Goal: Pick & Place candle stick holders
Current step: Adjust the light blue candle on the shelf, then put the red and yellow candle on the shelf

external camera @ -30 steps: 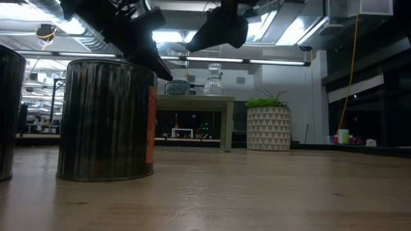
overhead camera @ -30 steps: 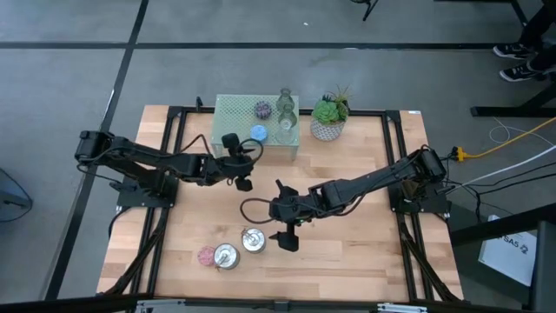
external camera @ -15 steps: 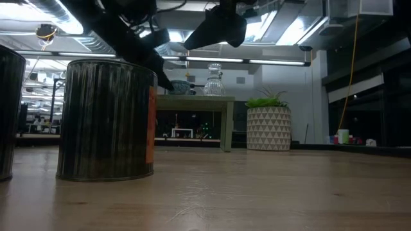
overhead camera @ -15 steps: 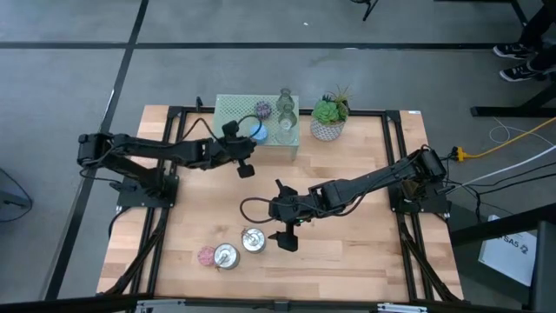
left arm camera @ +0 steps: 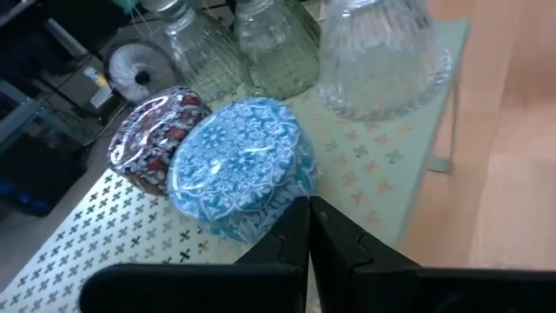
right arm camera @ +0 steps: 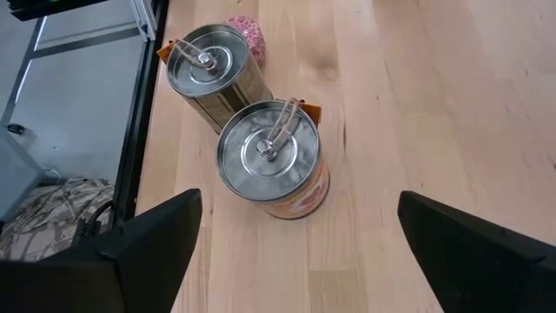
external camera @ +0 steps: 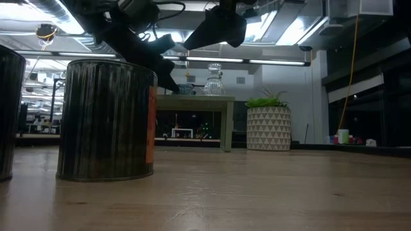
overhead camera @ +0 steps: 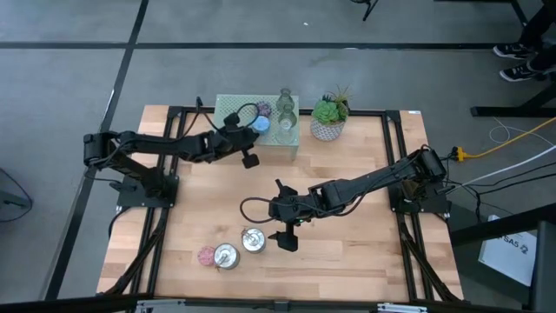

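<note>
Almost nothing legible shows. The one trace of print is on a white box [overhead camera: 512, 248] at the lower right of the high view, beside the tabletop [overhead camera: 365, 252]: a few dark characters, too small to read with certainty.

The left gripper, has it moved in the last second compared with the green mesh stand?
Yes. In the high view the left gripper has swung from the bare table toward the mesh stand, and now sits at the stand's front edge, shut, pressed against the blue holder.
</note>
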You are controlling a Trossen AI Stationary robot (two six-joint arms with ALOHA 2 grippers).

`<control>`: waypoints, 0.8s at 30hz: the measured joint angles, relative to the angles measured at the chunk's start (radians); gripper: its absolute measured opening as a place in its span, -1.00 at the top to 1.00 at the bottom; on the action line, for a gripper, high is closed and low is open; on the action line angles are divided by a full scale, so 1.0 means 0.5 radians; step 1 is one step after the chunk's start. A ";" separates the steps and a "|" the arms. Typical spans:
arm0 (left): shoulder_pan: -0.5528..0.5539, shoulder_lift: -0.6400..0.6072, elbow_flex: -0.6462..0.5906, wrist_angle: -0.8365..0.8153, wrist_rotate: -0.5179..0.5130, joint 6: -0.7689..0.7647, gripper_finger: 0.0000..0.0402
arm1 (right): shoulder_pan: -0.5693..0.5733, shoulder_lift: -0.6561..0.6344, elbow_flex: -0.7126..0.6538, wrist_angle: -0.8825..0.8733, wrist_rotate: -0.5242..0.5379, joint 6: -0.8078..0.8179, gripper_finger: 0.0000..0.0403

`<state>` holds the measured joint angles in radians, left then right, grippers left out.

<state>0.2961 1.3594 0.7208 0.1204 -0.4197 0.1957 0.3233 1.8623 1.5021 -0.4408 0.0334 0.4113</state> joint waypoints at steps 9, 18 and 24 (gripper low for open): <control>0.080 0.066 0.000 0.130 0.047 0.000 0.99 | 0.000 0.000 0.000 0.011 0.000 0.000 -0.94; -0.024 -0.085 -0.002 0.091 0.037 0.013 0.99 | 0.000 0.000 0.000 0.003 -0.001 -0.014 -0.94; -0.309 -0.438 -0.002 -0.233 0.039 0.021 0.99 | 0.000 0.000 0.000 -0.018 -0.001 -0.014 -0.94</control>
<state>0.1417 1.1405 0.7200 0.0041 -0.4001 0.2063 0.3233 1.8626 1.5021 -0.4496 0.0330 0.4046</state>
